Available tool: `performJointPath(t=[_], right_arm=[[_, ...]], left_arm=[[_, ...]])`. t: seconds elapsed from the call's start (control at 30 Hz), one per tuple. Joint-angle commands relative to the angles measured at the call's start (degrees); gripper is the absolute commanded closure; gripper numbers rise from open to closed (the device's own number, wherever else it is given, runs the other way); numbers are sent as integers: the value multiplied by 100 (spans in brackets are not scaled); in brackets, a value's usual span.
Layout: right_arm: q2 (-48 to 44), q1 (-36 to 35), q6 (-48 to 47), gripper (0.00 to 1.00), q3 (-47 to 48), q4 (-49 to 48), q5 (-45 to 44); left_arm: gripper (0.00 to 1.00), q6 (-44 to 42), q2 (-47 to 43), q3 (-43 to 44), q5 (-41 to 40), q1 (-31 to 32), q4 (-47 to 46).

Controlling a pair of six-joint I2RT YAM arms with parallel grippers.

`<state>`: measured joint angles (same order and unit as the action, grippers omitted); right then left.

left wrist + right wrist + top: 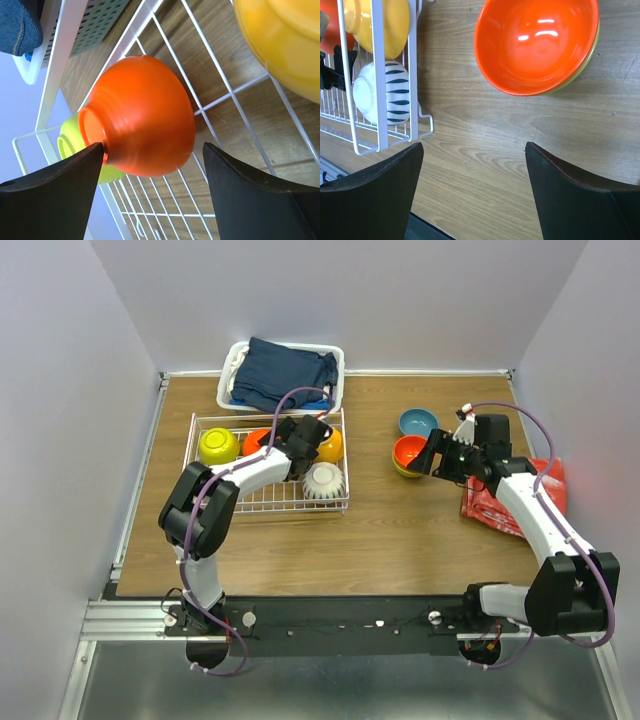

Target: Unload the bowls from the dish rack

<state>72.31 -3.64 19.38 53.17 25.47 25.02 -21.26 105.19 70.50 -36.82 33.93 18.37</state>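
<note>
**Desk:** Where's your left pincer (pixel 154 151) sitting?

**Me:** Down inside the rack (pixel 265 508), jaws wide with nothing gripped. The orange bowl (pixel 145 115) lies tipped on its side on the wires, between my fingers. One finger looks to be touching its foot and the other stands clear.

**Desk:** What worries you?

**Me:** If I close off-centre like this, I think that glossy curve could squirt out. It could knock the green bowl (pixel 70 147) just behind it, or roll toward the yellow bowl (pixel 280 35). A fingertip might also catch a wire, and then I'd drag the rack as I lift.

**Desk:** And the right?

**Me:** My right pincer (pixel 474 150) hangs wide and empty over the table (pixel 485 195), just beside the stack (pixel 535 45) of unloaded bowls. A careless swing from me could clip it.
</note>
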Motion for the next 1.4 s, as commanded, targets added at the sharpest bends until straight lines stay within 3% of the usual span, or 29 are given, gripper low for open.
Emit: performJointPath(t=[0.0, 0.2, 0.63, 0.73, 1.07, 1.37], right_arm=[[-51, 4, -74, 10, -114, 1, 161], [-24, 4, -48, 10, -166, -51, 188], [-24, -5, -30, 10, -140, -69, 223], [-24, 3, -30, 10, -131, -78, 240], [-103, 4, -39, 10, -175, -60, 267], [-139, 4, -22, 10, -281, -104, 276]], left_arm=[[12, -28, 283, 122, -185, -1, -97], [19, -10, 388, 122, -317, -1, -193], [52, 332, -77, 271, -150, -1, -159], [51, 376, -261, 289, -54, -1, -158], [29, 385, -25, 385, -71, -1, -71], [19, 552, 133, 157, -36, -1, -17]])
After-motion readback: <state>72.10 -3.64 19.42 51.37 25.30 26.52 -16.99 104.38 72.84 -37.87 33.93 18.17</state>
